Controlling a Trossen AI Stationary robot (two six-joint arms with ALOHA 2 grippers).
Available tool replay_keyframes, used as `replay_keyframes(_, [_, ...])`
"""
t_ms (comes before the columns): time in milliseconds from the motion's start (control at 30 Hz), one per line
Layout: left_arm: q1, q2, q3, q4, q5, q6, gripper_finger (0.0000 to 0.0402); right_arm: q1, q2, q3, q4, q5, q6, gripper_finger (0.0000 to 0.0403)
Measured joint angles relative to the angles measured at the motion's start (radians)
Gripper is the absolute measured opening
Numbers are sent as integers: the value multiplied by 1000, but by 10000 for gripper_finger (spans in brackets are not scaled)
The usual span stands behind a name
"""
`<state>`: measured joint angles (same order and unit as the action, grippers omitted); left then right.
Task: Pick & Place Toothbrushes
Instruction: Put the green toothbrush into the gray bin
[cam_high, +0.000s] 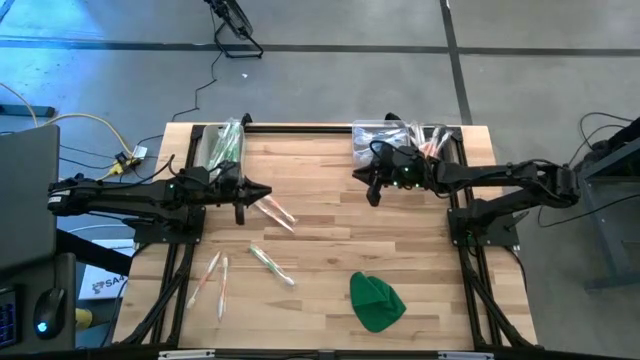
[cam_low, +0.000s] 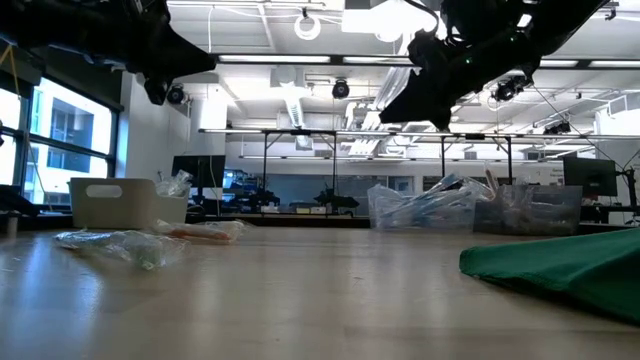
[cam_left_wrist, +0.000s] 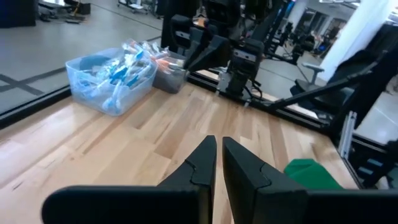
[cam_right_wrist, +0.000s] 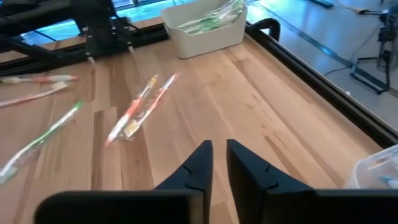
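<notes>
**Toothbrushes lie loose on the desk while both grippers hover empty above it**

Toothbrushes are the objects being sorted here. The left gripper (cam_high: 262, 191) hangs above the left-centre of the desk (cam_high: 400, 240), its two dark fingers nearly closed with only a thin gap between them and nothing held. The right gripper (cam_high: 360, 177) hovers above the far-right part of the desk, its fingers likewise almost together and empty. The two point toward each other across bare wood.

Just beside the left gripper's tip lies an orange-accented pair of toothbrushes (cam_high: 276, 212), side by side. Nearer the front edge rests a green-accented toothbrush (cam_high: 271, 264), and to its left two more pale toothbrushes (cam_high: 210, 281) lie roughly parallel. All sit flat, the orange-accented pair touching but the others apart, which should leave room for fingers to come down on either side.

At the far left corner stands a white bin (cam_high: 222, 146) with green-accented brushes inside. At the far right corner stand clear bins (cam_high: 400, 140), stuffed with wrapped brushes, so these look like sorting destinations. A green cloth (cam_high: 375, 300) lies crumpled near the front right, well away from the brushes.

With both grippers empty, a next pick probably has not begun; the orange-accented pair is closest to the left gripper.
</notes>
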<state>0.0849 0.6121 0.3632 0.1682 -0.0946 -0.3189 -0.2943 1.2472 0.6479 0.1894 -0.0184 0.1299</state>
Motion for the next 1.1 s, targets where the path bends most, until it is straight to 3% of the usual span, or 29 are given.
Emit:
replay_keyframes(167, [0,0,0,0,-15,-1,22,0,0,0,0,-10,-4,6])
replay_keyframes(700, [0,1,1,-26,76,1,20,0,0,0,0,-12,-3,4])
replay_keyframes(1100, [0,1,1,-93,62,96,1,0,0,-1,-13,-11,-3,4])
